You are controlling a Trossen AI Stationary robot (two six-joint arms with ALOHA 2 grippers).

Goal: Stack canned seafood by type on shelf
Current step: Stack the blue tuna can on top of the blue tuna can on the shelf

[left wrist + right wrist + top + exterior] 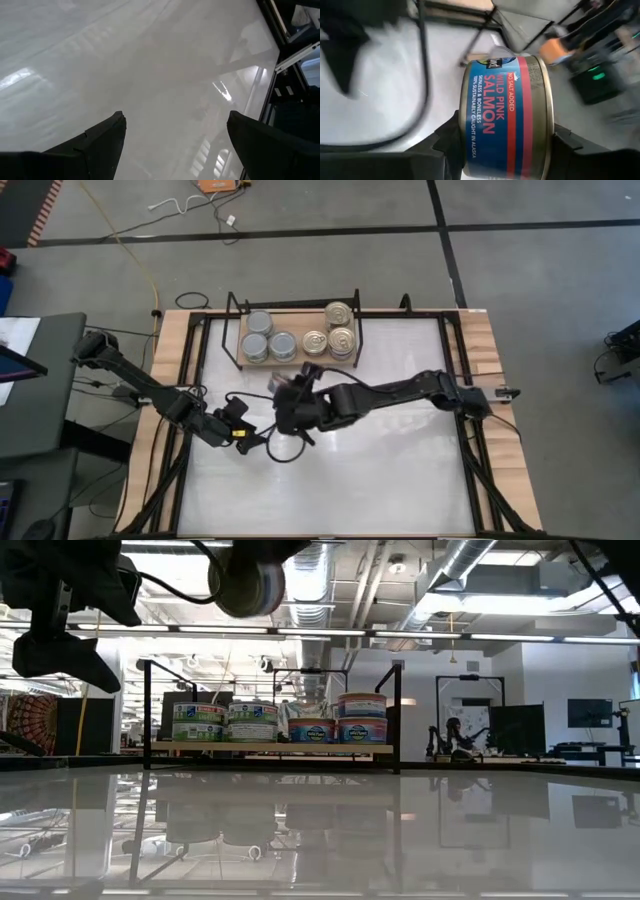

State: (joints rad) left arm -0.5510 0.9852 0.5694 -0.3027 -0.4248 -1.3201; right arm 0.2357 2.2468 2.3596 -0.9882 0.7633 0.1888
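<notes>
Blue and red labelling reading "Wild Pink Salmon" wraps the can clamped between the two fingers of the right gripper, which is closed on the can's flat ends. Seen from above, this right gripper is over the middle of the glossy white worktop, just in front of the shelf, with the held can tilted on its side. In the low view the salmon can hangs high above the worktop surface, clear of everything below.

At the far edge of the worktop stands the shelf, a light wooden board in a thin black wire frame. On its left half sit grey-topped cans with green labels; on its right half sit gold-topped cans with ring pulls, two of them stacked one on another.

Left of the held can, the left gripper hovers over bare worktop, its fingers spread wide and holding nothing.
</notes>
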